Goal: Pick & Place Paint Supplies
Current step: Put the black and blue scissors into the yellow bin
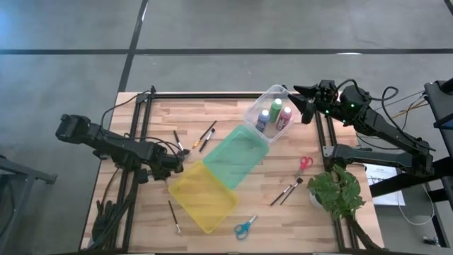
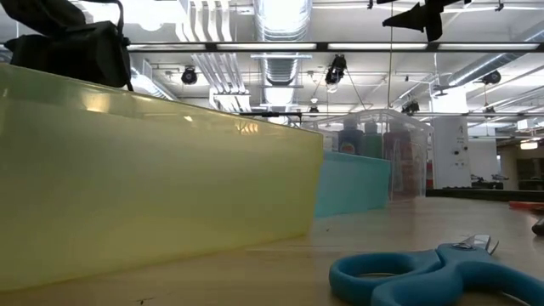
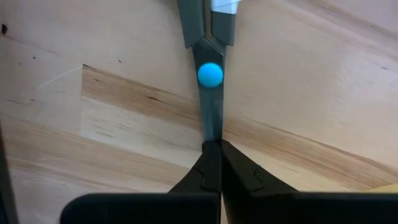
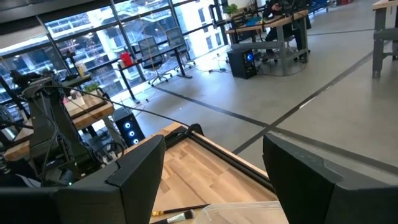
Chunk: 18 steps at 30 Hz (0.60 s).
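Observation:
My left gripper sits low by the yellow bin's far-left corner, shut on a pair of scissors with a blue pivot screw and grey-white handles. My right gripper hovers open above the far end of the clear bin, touching nothing. Its fingers stand wide apart. Three paint bottles, blue-purple, green and pink-red, stand in that bin. Red scissors, blue scissors and several brushes lie flat on the table. My left gripper pinches the tips of the closed scissor blades between its two fingers. The fingers lie along the blades, and the handles point away from the gripper. I cannot tell whether the scissors rest on the wood or are raised.
The green bin and yellow bin lie in a diagonal row with the clear bin across the table's middle. A leafy plant stands at the right edge. One brush lies near the front-left; another lies beyond the left gripper.

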{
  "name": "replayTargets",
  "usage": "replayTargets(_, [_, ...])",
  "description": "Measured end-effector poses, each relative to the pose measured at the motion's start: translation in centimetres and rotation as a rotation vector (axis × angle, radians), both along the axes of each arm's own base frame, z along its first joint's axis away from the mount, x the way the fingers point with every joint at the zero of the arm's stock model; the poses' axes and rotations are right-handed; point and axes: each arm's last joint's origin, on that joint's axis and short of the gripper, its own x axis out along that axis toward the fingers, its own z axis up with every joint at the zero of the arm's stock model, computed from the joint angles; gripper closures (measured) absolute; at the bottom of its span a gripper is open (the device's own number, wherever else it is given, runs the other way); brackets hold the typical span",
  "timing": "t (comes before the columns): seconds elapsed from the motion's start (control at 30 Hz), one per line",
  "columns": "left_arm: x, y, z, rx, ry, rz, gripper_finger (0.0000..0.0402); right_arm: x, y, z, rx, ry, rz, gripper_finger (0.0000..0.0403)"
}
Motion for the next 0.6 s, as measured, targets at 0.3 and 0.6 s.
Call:
replayTargets(0.3, [0.31, 0.09, 0.66, 0.052, 0.008, -0.011, 0.0401, 0.00, 0.00, 0.00, 0.003, -0.002, 0.000, 0.0139])
replayTargets(0.6, [0.36, 0.07, 0.73, 0.046, 0.004, -0.011, 0.0401, 0.00, 0.00, 0.00, 0.003, -0.002, 0.000, 0.0139])
